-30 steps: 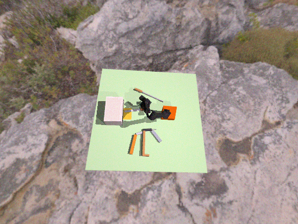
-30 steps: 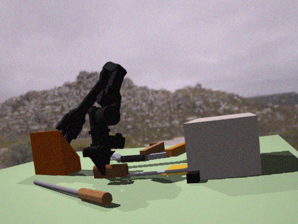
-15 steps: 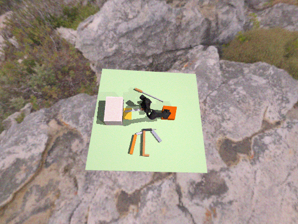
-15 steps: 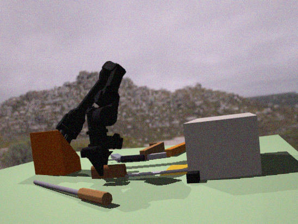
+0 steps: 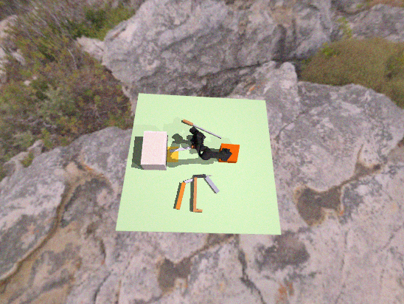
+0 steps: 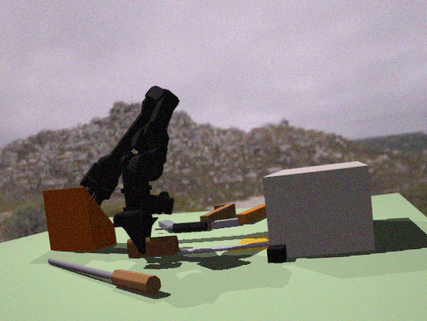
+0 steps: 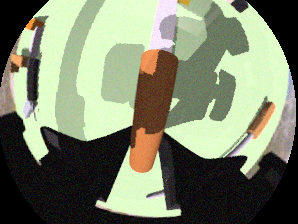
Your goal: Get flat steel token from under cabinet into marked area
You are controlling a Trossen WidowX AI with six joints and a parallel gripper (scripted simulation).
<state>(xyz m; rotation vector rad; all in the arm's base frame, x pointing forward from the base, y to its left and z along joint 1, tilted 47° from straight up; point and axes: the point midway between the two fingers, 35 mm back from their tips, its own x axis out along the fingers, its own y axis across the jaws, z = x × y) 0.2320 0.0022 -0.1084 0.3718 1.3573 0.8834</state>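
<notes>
My gripper (image 5: 193,146) (image 6: 144,248) (image 7: 147,131) is shut on the brown handle of a flat-bladed tool (image 6: 167,245) (image 7: 159,75), held low over the table. Its pale metal blade (image 5: 185,148) (image 6: 218,248) points toward the cabinet and reaches over the yellow marked area (image 5: 172,159) (image 6: 255,240). The pale box-shaped cabinet (image 5: 155,147) (image 6: 319,210) stands just behind that area. Its vent slots do not show. I cannot make out the steel token in any view; whether the blade tip touches anything is unclear.
A brown-handled rod (image 5: 187,122) (image 6: 135,281) (image 7: 261,120) lies on the side opposite the orange and grey tools (image 5: 195,195). A small black block (image 6: 277,254) sits by the cabinet's front corner. An orange block (image 5: 236,148) (image 6: 66,220) stands at the arm's base.
</notes>
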